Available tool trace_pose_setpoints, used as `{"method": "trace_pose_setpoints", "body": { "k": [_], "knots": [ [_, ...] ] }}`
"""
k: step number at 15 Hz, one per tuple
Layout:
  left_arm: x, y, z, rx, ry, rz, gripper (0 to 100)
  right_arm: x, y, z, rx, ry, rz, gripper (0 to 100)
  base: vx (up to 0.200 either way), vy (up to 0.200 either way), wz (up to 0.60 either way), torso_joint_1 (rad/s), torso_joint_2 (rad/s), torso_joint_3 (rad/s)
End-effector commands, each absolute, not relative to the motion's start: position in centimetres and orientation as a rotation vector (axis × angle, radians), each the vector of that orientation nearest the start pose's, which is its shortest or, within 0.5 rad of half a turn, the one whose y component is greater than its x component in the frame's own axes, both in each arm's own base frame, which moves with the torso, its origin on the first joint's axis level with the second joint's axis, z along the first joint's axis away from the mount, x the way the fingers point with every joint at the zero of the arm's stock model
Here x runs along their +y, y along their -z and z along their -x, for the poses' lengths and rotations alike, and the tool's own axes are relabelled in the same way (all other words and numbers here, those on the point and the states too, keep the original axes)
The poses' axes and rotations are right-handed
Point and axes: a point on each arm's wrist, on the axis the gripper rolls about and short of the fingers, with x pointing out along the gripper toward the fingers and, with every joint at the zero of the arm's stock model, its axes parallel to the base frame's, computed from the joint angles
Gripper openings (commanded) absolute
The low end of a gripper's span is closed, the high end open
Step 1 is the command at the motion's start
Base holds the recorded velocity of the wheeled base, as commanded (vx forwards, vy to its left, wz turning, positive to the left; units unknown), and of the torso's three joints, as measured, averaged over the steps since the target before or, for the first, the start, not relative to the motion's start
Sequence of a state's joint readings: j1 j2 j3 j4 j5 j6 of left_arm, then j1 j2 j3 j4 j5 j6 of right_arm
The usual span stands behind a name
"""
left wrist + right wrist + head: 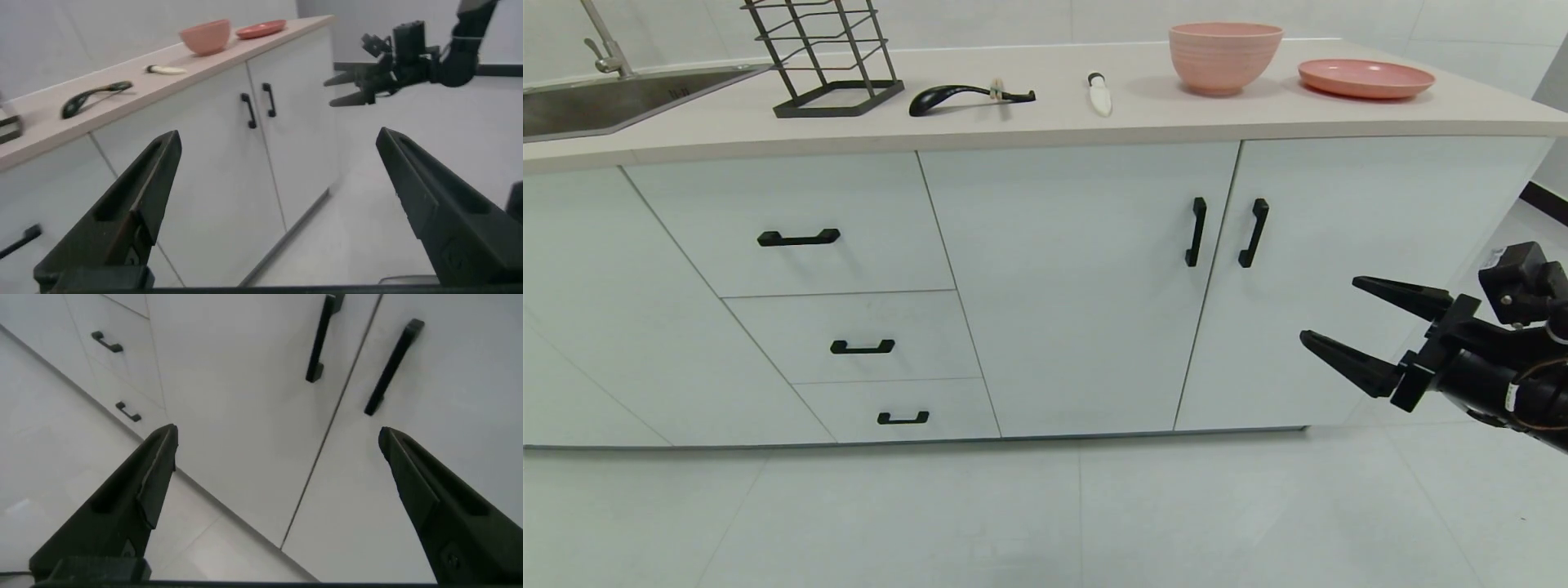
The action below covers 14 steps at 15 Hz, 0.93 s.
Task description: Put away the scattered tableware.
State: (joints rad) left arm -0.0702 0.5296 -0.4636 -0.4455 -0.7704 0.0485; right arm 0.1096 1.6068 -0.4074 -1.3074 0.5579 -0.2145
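Note:
On the counter (1045,122) stand a pink bowl (1225,55) and, further right, a pink plate (1365,78). A black ladle (947,96) with a small pale utensil (997,88) across its handle lies near the middle, and a white knife-like utensil (1099,93) lies beside it. The bowl (205,36), plate (261,29) and ladle (91,95) show again in the left wrist view. My right gripper (1327,310) hangs open and empty low at the right, in front of the right cabinet door. My left gripper (278,155) is open and empty, facing the cabinets from a distance.
A black wire dish rack (825,57) stands at the counter's back left, next to a steel sink (596,98) with a tap. Below are three drawers (800,237) and two doors with black handles (1195,231). The tiled floor (1045,514) in front is open.

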Motion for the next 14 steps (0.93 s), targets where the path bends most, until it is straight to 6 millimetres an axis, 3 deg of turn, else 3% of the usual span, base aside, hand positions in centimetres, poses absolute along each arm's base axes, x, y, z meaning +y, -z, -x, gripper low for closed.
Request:
{"method": "trace_pose_setpoints", "body": {
  "k": [1,5,9,14],
  "knots": [
    [-1.8,-25.0,-3.3,-0.309,0.85,-0.158,100,4.0,-17.9,-23.8,-0.198,-0.663,0.235,100,0.0,0.0,0.0,0.0,0.0,0.0],
    [-2.3,-25.0,-4.8,-0.303,0.955,-0.164,100,4.1,-17.9,-24.0,-0.201,-0.684,0.236,100,0.0,0.0,0.0,0.0,0.0,0.0],
    [-4.9,-24.5,-12.3,-0.282,1.069,-0.231,100,4.3,-17.7,-25.7,-0.198,-0.684,0.235,100,0.0,0.0,0.0,0.0,0.0,0.0],
    [-8.8,-24.4,-18.3,-0.267,1.189,-0.206,100,4.6,-17.2,-28.0,-0.197,-0.686,0.234,100,0.0,0.0,0.0,0.0,0.0,0.0]
  ]
}}
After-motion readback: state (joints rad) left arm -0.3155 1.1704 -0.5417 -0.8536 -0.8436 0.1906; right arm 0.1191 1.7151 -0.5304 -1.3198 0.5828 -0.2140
